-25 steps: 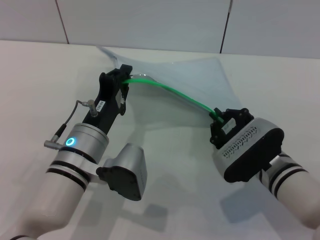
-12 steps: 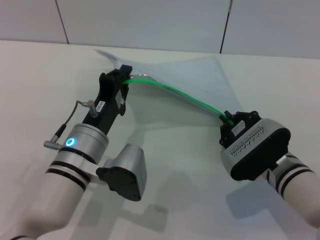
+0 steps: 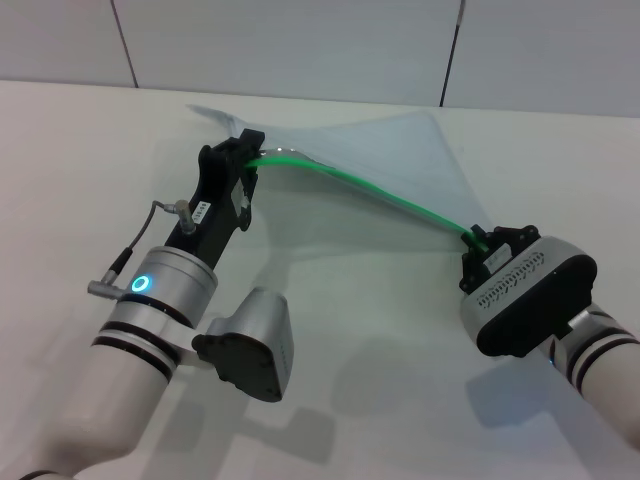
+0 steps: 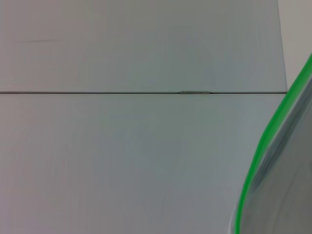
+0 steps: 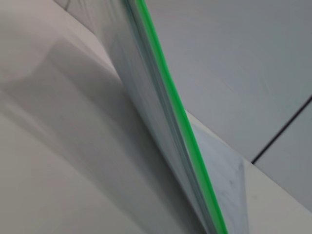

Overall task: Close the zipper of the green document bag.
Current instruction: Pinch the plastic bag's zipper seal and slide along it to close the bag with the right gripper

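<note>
A: Head view first. Left claw (image 3: 243, 158) at ten o'clock, pinching one end of the zipper (image 3: 380, 197) and holding that corner up off the counter (image 3: 340, 330). Right claw (image 3: 482, 243) at four o'clock, pressed together on the green strip's other end, most likely on the slider tab, though hidden between the fingers.

B: Reason for the two-ended hold?

A: Probably to pull the strip taut, one end anchored so the slider can travel. Green document bag (image 3: 370, 150) draped behind, toward twelve o'clock, far edge resting on the counter.

B: Anything inside?

A: Nothing visible through the translucent plastic; looks empty, but hard to be sure.

B: Left wrist view?

A: Only a curve of zipper (image 4: 263, 151) and glossy bag (image 4: 282, 180) against a pale wall. No fingers shown.

B: Right wrist view?

A: Zipper (image 5: 180, 117) running as a straight green line along the bag's (image 5: 141, 112) raised edge, counter (image 5: 44, 161) beneath. No contents visible here either.
</note>
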You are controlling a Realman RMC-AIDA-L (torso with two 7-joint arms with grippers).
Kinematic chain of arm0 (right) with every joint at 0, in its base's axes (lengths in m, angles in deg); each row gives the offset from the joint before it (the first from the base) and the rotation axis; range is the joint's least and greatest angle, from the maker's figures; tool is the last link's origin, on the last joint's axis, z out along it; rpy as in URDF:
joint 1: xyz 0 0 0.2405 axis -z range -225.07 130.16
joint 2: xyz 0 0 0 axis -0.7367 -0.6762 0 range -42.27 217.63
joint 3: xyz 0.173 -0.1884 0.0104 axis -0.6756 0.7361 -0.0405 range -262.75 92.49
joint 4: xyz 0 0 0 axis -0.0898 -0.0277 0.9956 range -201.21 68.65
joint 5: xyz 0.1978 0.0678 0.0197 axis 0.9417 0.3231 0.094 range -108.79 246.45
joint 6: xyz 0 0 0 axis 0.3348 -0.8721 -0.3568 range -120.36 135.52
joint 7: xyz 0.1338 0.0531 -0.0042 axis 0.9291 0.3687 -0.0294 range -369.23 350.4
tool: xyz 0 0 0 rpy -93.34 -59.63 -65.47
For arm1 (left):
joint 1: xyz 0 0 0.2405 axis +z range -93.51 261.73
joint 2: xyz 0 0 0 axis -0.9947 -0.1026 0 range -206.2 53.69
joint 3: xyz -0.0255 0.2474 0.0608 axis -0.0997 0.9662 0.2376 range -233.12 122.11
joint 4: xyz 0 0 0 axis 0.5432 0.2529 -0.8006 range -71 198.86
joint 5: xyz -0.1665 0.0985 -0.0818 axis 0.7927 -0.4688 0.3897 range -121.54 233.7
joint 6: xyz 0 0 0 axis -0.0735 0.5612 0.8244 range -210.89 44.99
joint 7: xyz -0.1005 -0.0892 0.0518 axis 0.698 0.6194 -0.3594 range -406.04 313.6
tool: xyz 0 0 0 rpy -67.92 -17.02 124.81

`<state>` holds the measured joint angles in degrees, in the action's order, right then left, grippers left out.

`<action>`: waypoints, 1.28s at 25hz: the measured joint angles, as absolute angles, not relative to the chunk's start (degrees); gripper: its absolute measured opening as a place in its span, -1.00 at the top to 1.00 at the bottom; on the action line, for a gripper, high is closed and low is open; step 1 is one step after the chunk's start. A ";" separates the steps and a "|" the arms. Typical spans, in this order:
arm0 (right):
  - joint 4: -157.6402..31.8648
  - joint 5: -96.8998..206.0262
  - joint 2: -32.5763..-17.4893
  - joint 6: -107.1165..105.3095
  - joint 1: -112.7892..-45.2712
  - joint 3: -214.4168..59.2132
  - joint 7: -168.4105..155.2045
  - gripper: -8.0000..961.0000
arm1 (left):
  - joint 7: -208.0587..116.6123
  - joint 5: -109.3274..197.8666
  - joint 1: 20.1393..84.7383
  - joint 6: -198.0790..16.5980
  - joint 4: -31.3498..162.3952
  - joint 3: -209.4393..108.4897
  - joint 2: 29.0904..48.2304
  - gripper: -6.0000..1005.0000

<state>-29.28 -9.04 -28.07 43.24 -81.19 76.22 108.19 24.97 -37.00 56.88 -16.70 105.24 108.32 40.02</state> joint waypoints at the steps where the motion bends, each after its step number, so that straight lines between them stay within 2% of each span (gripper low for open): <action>1: -29.47 -8.65 -28.07 43.23 -81.24 76.27 108.09 0.82 | 24.97 -37.00 56.87 -16.70 105.24 108.32 40.02 0.89; 32: -30.88 -7.68 -28.23 43.17 -80.94 76.14 108.00 0.77 | 24.74 -37.36 56.94 -16.84 105.24 108.40 40.02 0.86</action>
